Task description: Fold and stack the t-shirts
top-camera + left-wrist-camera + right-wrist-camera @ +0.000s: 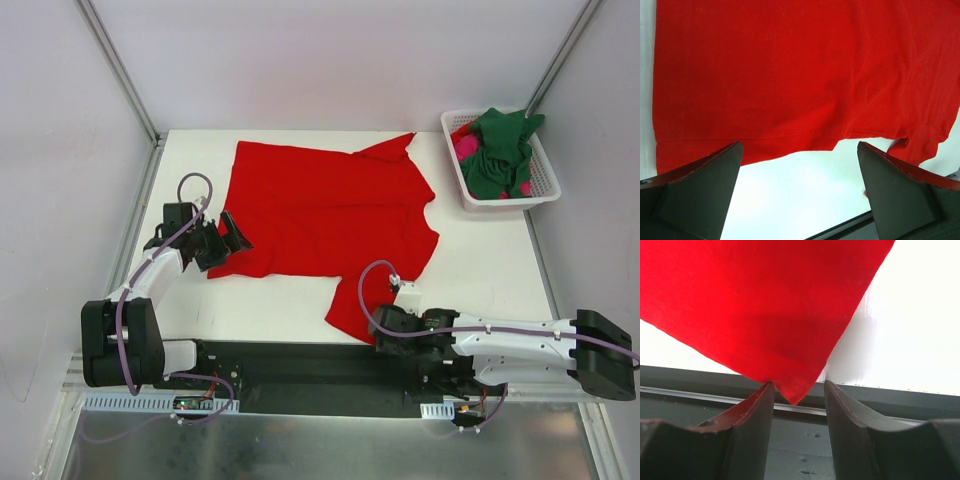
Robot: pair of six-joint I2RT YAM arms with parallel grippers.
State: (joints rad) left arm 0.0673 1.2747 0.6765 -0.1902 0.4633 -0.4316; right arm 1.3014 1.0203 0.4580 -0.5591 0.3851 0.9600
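A bright red t-shirt lies spread on the white table; one corner reaches the front edge. My left gripper is open and empty at the shirt's near-left corner. In the left wrist view the shirt's hem lies just ahead of the wide-open gripper. My right gripper is at the front corner. In the right wrist view the gripper is open, with the cloth's pointed tip between the fingers and not pinched. A dark green shirt and a magenta-pink shirt lie bunched in the basket.
The white slotted basket stands at the table's far right. A black strip runs along the front edge under the arms. White walls and metal posts close in the sides and back.
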